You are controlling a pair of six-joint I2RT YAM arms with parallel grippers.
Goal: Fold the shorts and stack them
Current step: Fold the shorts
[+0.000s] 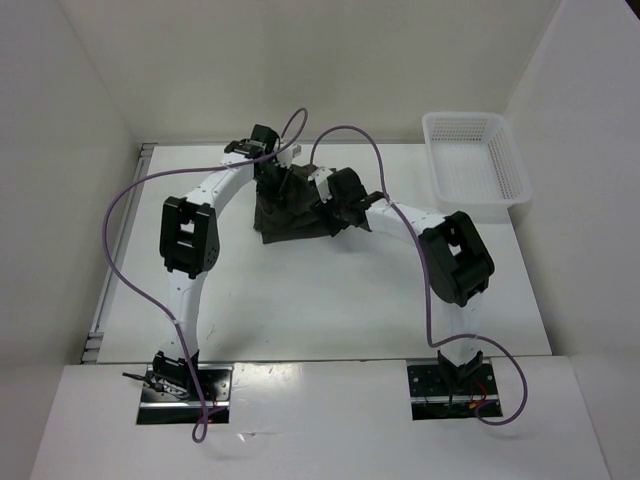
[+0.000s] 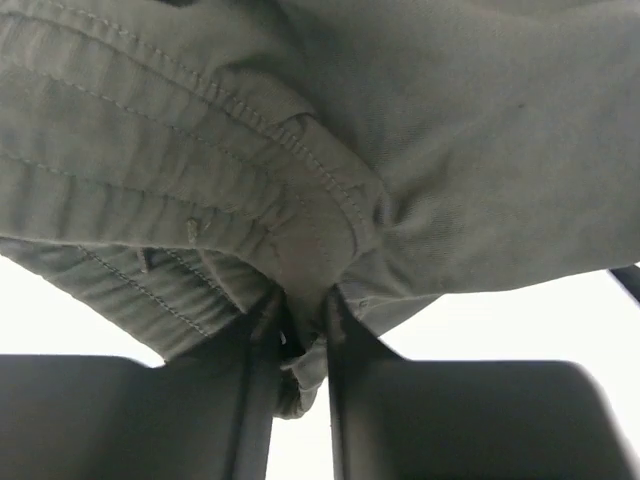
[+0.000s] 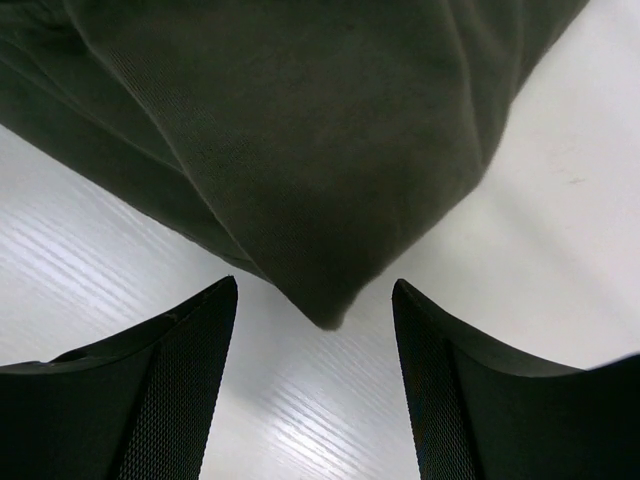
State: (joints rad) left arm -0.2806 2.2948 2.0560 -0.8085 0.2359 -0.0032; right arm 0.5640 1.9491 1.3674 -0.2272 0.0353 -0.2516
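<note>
Olive-green cloth, the shorts (image 1: 290, 215), lies bunched in a dark heap on the white worktop (image 1: 330, 300), toward its far middle and well apart from the mesh basket (image 1: 475, 155). My left jaws stand narrow, pinching a fold beside the stitched waistband seam. My right jaws stand wide, with a loose corner of the cloth pointing in between them, untouched. I judge this to be the grasping step ahead of a fold. Next, the right jaws need to close on that corner, then both should lift and spread the cloth flat. No brand, label or writing can be read on it.
</note>
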